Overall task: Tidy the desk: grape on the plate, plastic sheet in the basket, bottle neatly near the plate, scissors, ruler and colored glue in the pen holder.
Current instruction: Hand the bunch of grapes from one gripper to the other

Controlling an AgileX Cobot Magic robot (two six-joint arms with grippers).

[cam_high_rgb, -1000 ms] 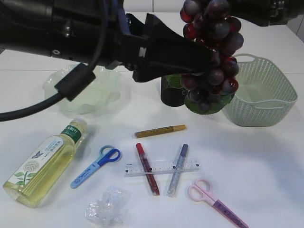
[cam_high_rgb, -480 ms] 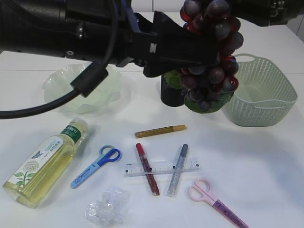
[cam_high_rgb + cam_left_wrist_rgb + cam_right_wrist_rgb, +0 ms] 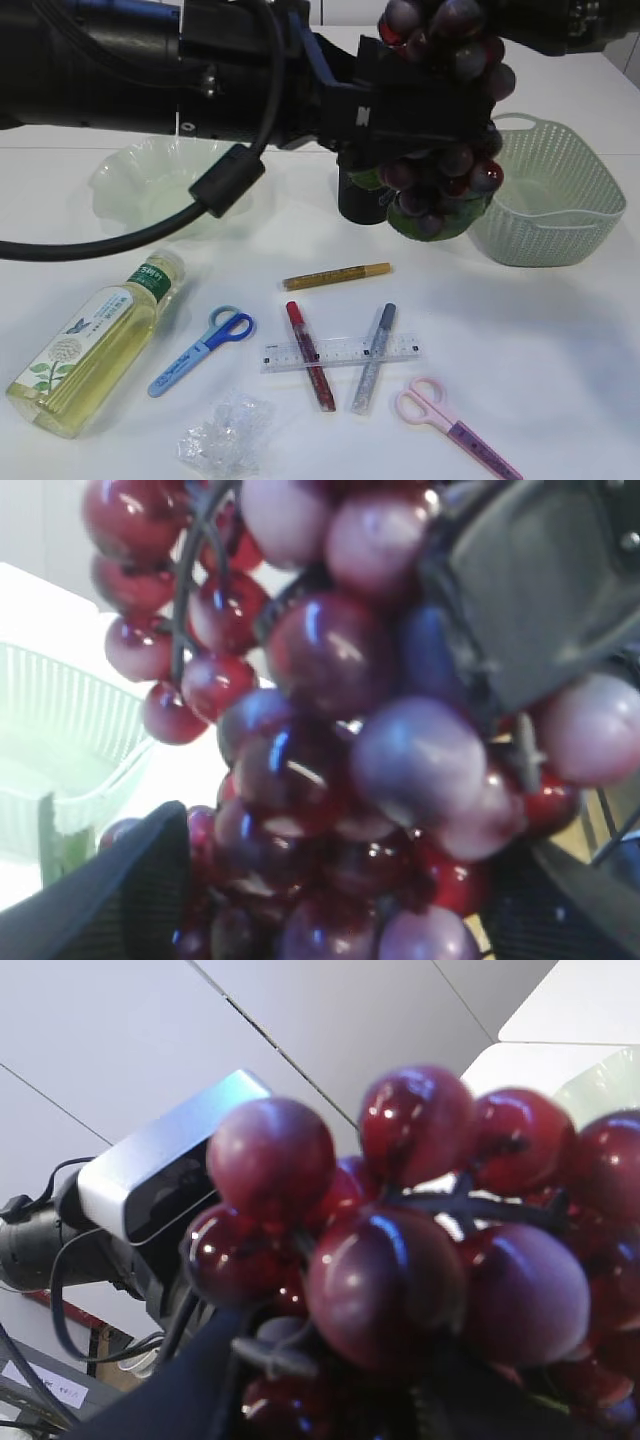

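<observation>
Sliding to the right since a second ago, the left gripper [image 3: 430, 120] is now reaching the grape bunch [image 3: 445, 110], and its jaws are standing wide on either side of the shiny round grapes without squeezing them. The right gripper [image 3: 330, 1360] is holding the bunch up high, with its jaws closed partway on the stem part. The bunch is hanging in the air at 1 o'clock above the table, in front of the black pen holder [image 3: 358, 200] and the pale green woven basket [image 3: 550, 200].

One wavy, see-through green plate [image 3: 150, 185] is sitting at 10 o'clock. One clear plastic bottle [image 3: 95, 345] of yellow liquid is lying at 8 o'clock. Two pairs of scissors are lying flat: blue scissors [image 3: 200, 350] and pink scissors [image 3: 455, 425]. Three thin glue pens are lying near the middle: gold [image 3: 335, 275], red [image 3: 310, 355] and silver [image 3: 373, 357]. One clear ruler [image 3: 340, 352] is resting across the red and silver ones. One crinkly plastic sheet [image 3: 225, 435] is sitting at 7 o'clock.
</observation>
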